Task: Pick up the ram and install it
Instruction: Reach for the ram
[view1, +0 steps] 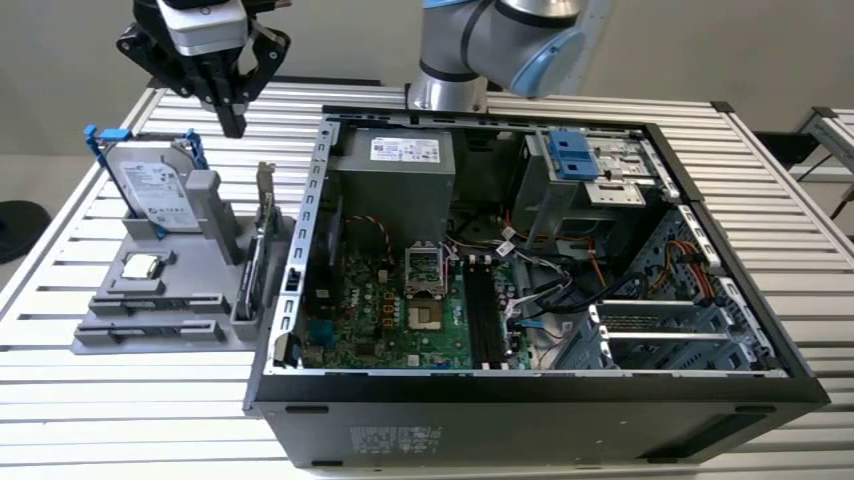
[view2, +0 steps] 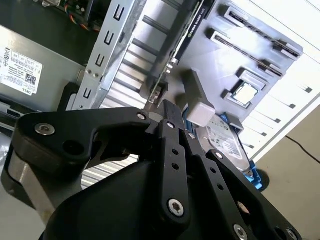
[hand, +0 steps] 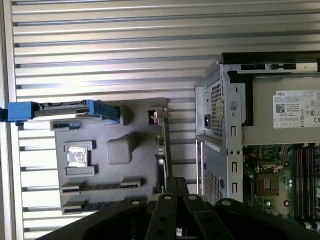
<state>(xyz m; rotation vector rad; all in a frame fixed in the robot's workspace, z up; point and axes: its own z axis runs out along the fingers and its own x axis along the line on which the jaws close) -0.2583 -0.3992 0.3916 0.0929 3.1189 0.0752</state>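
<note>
Ram (hand: 102, 186) not grabbed yet: gripper (view1: 234, 122) hangs pinched shut and empty over the gray holder's (view1: 134, 345) far edge, by the hard drive (view1: 154, 190). The stick sits slotted at the opposite edge. Looks like the approach step; a grab needs open jaws.

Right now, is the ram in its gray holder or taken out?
In the holder: the ram lies in a slot of the gray holder, and the gripper holds nothing.

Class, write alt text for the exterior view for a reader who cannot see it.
The gripper, shut and empty, hangs above a grey holder carrying the ram, a hard drive and an expansion card. An open computer case lies at the exterior view's right.
</note>
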